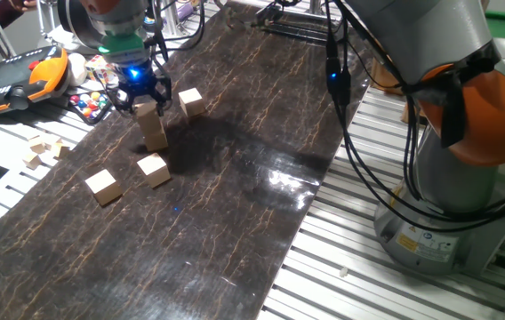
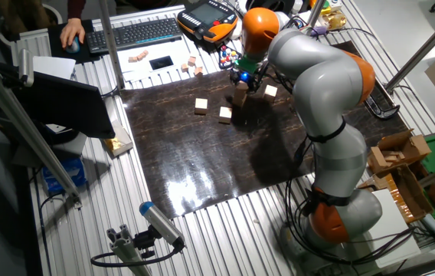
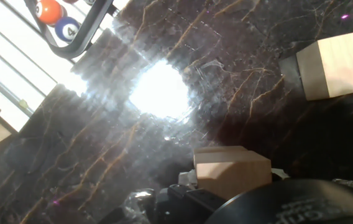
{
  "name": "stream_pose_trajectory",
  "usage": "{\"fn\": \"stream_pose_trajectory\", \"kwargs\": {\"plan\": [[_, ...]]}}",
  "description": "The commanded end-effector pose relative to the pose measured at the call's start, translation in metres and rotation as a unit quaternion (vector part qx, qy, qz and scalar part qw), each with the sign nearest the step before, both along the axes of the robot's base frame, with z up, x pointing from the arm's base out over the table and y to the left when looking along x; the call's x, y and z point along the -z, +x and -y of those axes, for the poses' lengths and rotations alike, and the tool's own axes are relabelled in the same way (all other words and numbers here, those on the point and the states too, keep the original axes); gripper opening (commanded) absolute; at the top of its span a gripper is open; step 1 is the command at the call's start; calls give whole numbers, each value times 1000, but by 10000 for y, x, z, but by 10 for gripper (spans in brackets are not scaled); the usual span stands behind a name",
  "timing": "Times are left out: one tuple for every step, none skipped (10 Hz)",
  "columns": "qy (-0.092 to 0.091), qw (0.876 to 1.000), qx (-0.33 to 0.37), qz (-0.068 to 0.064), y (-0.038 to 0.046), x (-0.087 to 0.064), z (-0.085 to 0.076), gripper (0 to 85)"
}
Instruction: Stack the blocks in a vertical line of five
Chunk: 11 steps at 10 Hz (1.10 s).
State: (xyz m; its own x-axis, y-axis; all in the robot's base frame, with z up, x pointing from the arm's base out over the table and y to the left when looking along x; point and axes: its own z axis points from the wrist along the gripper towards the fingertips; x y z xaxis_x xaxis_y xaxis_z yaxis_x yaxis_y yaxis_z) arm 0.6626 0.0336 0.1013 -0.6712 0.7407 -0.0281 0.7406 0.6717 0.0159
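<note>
Gripper (image 1: 140, 92) of the KUKA arm (image 2: 321, 84) poised over a short stack of wooden blocks (image 1: 153, 124) near the middle of the left edge of the dark marbled mat (image 1: 235, 178). The stack appears to be two blocks high, and the fingers sit around its upper block; they clench it. The hand view shows a block face (image 3: 231, 169) close under the camera, consistent with a block between the fingers. Three further blocks lie singly on the mat: one just right of the stack (image 1: 190, 102), one in front of it (image 1: 154, 169), and one further forward and left (image 1: 103, 187). Smaller pale wooden bits (image 1: 41, 151) lie off the mat on the slatted table (image 1: 4, 204), and racked pool balls (image 3: 58, 18) sit beyond the mat's edge.

The step in hand is judged to be seating the second block on the first. To do it well, the upper block should rest flush with edges aligned before the fingers part, and the hand should rise straight up so neither finger drags the block sideways. With three blocks left to add, a small offset now would compound higher up. The nearest loose block, right of the stack, stands close enough that a sideways exit risks knocking it.
</note>
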Motion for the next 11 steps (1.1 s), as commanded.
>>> {"fn": "stream_pose_trajectory", "kwargs": {"plan": [[-3, 1000, 3, 3, -7, 12, -16, 7], [-6, 1000, 5, 4, -13, 24, -31, 7], [-6, 1000, 5, 3, -11, 21, -28, 7], [-7, 1000, 7, 3, -12, 26, -35, 7], [-8, 1000, 10, 2, -13, 30, -40, 7], [-8, 1000, 15, 1, -13, 30, -40, 7], [-8, 1000, 17, 1, -12, 32, -41, 7], [-8, 1000, 19, -1, -12, 34, -38, 7], [-8, 1000, 19, -1, -11, 35, -38, 7], [-8, 1000, 17, -1, -10, 36, -37, 7], [-9, 1000, 14, -1, -10, 37, -36, 7]]}}
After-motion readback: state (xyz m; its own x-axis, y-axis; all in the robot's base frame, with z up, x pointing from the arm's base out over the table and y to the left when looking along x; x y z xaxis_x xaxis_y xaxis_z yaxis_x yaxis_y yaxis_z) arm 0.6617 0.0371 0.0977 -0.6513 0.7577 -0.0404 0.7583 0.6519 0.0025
